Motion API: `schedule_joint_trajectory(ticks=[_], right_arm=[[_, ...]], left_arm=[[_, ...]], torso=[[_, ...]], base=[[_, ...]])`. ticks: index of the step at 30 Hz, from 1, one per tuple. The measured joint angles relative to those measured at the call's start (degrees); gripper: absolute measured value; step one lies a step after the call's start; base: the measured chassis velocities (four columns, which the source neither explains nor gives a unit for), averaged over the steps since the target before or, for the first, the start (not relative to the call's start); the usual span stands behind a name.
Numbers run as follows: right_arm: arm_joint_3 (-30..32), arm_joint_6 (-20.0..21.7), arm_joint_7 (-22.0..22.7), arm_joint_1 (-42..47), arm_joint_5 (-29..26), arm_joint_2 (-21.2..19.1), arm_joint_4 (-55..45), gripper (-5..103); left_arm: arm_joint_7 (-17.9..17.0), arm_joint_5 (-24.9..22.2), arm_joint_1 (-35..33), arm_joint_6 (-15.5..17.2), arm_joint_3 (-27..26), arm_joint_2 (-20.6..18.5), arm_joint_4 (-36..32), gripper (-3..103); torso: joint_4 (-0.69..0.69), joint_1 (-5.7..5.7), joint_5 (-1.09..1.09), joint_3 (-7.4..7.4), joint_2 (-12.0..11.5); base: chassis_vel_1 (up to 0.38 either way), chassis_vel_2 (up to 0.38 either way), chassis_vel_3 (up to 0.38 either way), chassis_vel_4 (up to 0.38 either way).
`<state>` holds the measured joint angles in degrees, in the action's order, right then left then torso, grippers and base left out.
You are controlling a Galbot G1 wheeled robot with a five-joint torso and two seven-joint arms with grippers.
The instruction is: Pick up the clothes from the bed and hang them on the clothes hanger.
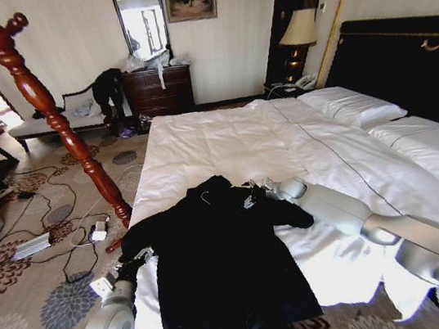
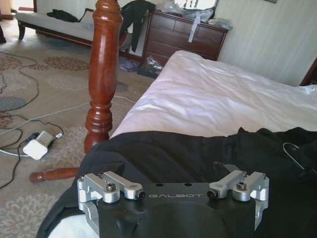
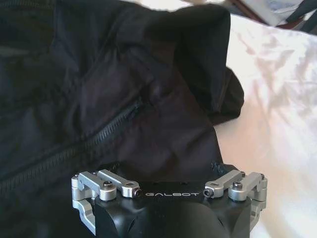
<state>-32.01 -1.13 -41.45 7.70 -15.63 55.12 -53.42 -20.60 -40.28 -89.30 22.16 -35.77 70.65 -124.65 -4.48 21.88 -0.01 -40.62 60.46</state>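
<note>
Our right gripper (image 1: 255, 191) sits at the jacket's (image 1: 222, 263) shoulder on the right, close by the collar, and our left gripper (image 1: 126, 271) sits at the sleeve on the left edge of the bed (image 1: 225, 143); both pairs of fingers are spread open, over the black fabric in both wrist views

We judge we are at the pick-up step: the jacket lies flat and spread on the near end of the white duvet, its hem toward us and its collar toward the dresser wall, not yet lifted. A thin wire hook shows at the collar in the head view, and again near the fabric in the left wrist view, so the hanger (image 1: 205, 197) seems to lie at or inside the neck, though its arms are hidden and we cannot say whether it is threaded through the shoulders

The next move calls for a sure hold on both shoulders before any raising, with both arms rising together so the cloth does not slide off one side. The coat stand (image 1: 44, 100) rises just left of the bed, its top cut off
</note>
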Motion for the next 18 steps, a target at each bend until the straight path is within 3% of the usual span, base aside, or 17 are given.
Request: schedule_joint_trajectory(ticks=[9,15,18], right_arm=[[-0.08,-0.12,2.19,-1.22,2.63,3.28,3.68,100],[0.32,-1.59,2.59,-1.59,5.64,7.51,8.77,102],[0.47,-1.80,2.74,-1.36,5.56,8.06,8.82,88]], left_arm=[[-0.24,0.07,0.39,0.00,1.12,0.70,0.22,100],[-0.42,0.05,0.36,0.00,1.33,1.05,0.27,100],[-0.52,0.05,0.41,0.00,1.37,1.19,0.59,100]], torso=[[0.00,0.00,0.01,0.00,0.00],[0.00,0.00,0.01,0.00,0.00],[0.02,0.00,0.01,0.00,0.00]], base=[[0.000,0.000,0.000,0.000],[0.000,0.000,0.000,0.000],[0.000,0.000,0.000,0.000]])
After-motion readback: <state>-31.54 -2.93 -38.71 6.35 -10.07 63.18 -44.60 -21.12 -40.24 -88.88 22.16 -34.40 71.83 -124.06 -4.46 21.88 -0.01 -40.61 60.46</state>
